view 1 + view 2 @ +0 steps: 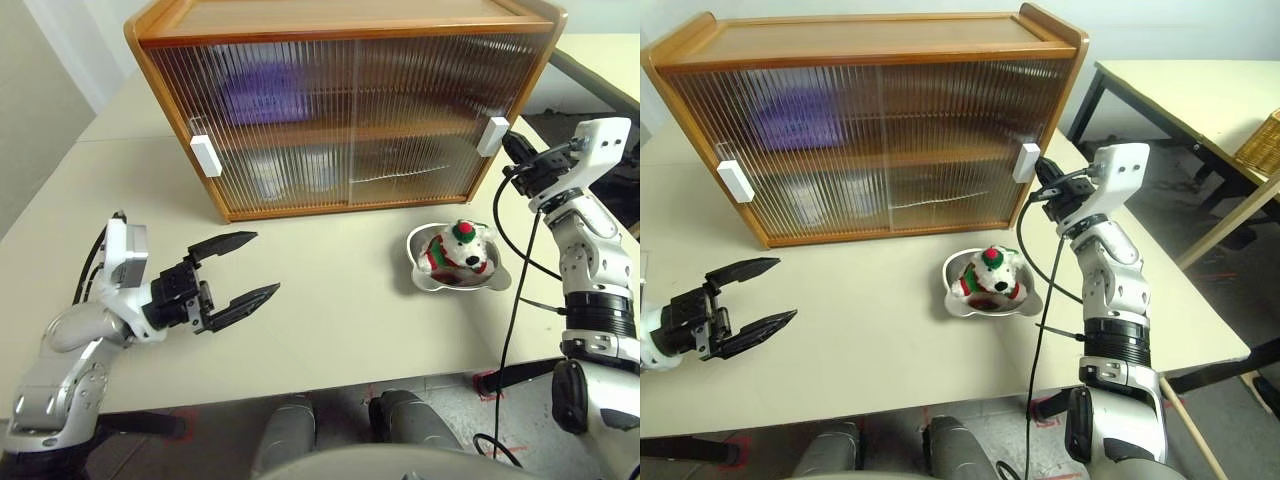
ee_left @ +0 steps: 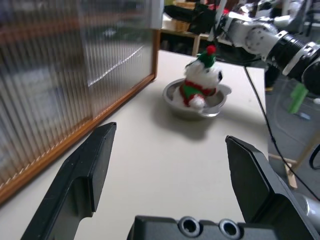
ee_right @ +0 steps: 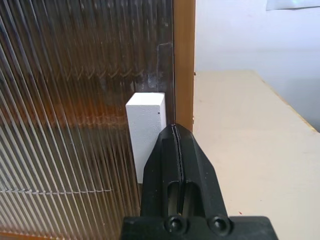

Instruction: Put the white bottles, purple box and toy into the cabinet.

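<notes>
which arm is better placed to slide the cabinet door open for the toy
Right. The right gripper, fingers shut, sits at the cabinet's right white handle. The left gripper hangs open over bare table, away from the doors. The toy waits in the steel bowl.

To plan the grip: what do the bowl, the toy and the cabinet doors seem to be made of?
Bowl: likely polished steel, shiny and reflective.
Toy: soft plush, fuzzy white with a knitted-looking striped sweater.
Cabinet doors: ribbed translucent plastic or glass, in a varnished wooden frame.
</notes>
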You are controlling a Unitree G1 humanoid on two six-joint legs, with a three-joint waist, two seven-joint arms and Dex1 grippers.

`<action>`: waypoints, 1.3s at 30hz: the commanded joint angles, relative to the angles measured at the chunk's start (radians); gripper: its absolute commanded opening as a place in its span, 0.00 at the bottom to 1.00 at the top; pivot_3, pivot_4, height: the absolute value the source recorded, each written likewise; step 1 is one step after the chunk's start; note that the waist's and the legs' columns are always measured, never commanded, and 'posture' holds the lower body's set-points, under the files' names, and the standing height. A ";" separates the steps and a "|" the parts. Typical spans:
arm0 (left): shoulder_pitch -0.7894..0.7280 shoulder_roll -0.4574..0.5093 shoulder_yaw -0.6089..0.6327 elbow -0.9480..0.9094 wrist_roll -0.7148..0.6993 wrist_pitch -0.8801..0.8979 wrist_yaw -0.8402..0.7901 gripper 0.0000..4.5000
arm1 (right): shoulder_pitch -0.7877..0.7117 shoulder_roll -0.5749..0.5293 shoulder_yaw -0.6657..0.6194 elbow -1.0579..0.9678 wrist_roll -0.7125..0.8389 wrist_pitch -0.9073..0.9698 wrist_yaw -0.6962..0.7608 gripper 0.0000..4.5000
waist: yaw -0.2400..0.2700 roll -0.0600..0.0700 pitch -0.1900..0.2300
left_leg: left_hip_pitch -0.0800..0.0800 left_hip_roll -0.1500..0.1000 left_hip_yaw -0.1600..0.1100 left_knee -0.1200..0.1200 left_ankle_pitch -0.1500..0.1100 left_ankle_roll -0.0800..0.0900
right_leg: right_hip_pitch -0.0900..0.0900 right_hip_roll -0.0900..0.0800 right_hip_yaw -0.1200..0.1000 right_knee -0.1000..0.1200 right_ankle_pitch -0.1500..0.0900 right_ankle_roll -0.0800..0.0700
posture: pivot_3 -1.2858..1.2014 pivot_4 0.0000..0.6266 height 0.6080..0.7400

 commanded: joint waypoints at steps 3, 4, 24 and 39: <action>0.008 -0.005 -0.022 -0.002 0.015 -0.007 0.012 1.00 | -0.006 0.002 0.016 -0.016 0.009 0.029 0.022 0.01 | -0.003 0.000 0.000 | 0.000 0.000 0.000 -0.001 0.000 0.000 | 0.000 0.000 0.000 0.000 0.000 0.000 | 0.51 0.09 1.00; 0.006 -0.005 -0.022 -0.001 0.014 -0.007 0.013 1.00 | -0.006 0.003 0.018 -0.020 0.011 0.033 0.026 0.01 | -0.002 0.000 0.000 | 0.000 0.000 0.000 -0.001 0.000 0.000 | 0.000 0.000 0.000 0.000 0.000 0.000 | 0.51 0.09 1.00; 0.003 0.010 -0.015 -0.015 0.001 0.015 0.032 1.00 | -0.027 0.044 0.068 -0.075 0.025 0.103 0.059 0.01 | -0.003 0.001 0.000 | 0.000 0.000 0.000 -0.001 0.000 0.000 | 0.000 0.000 0.000 0.000 -0.001 -0.002 | 0.52 0.10 1.00; -0.021 -0.042 -0.019 -0.041 -0.050 0.011 0.060 1.00 | -0.036 0.075 0.091 -0.118 0.027 0.152 0.049 0.01 | -0.001 0.001 0.001 | 0.000 0.000 0.000 -0.001 0.000 0.000 | -0.001 0.000 0.000 0.000 -0.003 -0.005 | 0.52 0.11 1.00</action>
